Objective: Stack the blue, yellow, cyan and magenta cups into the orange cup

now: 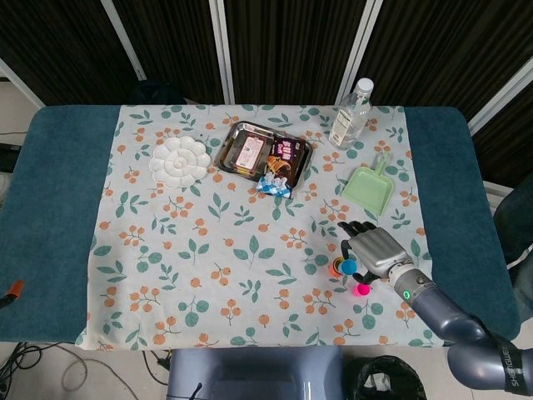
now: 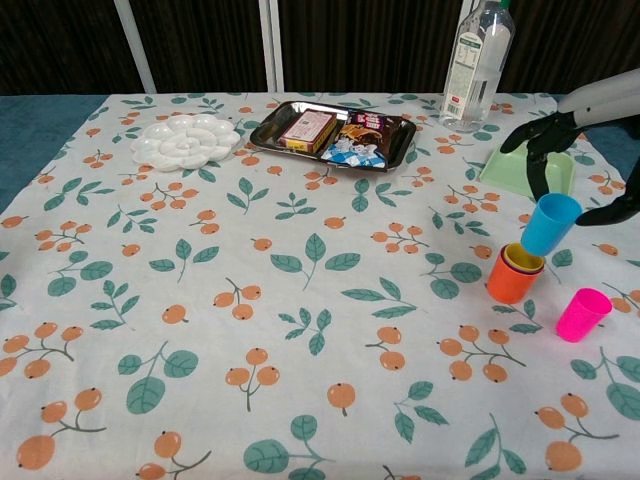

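My right hand (image 2: 548, 140) (image 1: 379, 248) holds a blue cup (image 2: 550, 222) (image 1: 350, 267) tilted in the air. The cup hangs just above and a little right of the orange cup (image 2: 510, 283) (image 1: 335, 268), which stands on the floral cloth at the right. A yellow cup (image 2: 523, 258) sits nested inside the orange one. A magenta cup (image 2: 582, 313) (image 1: 362, 290) stands upright to the right of the orange cup, nearer the front. I see no separate cyan cup. The tip of my left hand shows at the left edge of the head view.
A green dustpan (image 2: 505, 165) lies just behind the hand. A clear bottle (image 2: 478, 60) stands at the back right. A metal tray (image 2: 270, 128) with snack packets and a white palette (image 2: 187, 140) lie at the back.
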You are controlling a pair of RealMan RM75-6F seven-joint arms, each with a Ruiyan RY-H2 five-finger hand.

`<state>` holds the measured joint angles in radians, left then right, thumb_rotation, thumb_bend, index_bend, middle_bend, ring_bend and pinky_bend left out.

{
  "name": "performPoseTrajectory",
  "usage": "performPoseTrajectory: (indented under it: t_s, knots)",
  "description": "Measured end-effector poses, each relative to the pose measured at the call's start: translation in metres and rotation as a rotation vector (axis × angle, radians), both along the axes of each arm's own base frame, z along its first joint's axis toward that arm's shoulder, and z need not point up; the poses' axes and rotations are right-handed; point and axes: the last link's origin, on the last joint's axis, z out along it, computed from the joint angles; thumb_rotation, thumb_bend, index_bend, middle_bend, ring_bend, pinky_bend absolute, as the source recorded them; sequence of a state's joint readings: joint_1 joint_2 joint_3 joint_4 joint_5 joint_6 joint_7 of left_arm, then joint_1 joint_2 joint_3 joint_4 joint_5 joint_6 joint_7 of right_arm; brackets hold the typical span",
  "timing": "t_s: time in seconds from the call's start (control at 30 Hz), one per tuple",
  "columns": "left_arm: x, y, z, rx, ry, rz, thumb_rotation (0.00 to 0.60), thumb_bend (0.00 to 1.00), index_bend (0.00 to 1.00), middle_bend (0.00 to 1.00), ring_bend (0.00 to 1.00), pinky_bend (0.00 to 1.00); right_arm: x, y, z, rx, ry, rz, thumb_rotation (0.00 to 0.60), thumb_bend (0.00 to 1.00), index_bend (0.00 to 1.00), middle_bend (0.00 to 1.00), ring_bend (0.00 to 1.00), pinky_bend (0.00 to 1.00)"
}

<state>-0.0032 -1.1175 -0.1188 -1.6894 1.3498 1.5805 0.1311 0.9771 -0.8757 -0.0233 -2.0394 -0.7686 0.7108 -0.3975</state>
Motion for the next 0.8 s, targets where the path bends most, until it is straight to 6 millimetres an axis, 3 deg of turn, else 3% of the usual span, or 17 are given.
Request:
performPoseTrajectory:
  t_s: [0.8]
  knots:
    - [-0.001, 0.0, 0.0, -0.004, 0.001, 0.003, 0.6, 0.19, 0.17, 0.1, 0.0, 0.0, -0.01, -0.011, -0.01, 0.003, -0.014, -0.007, 0.6, 0.42, 0.51, 0.0, 0.05, 0.11]
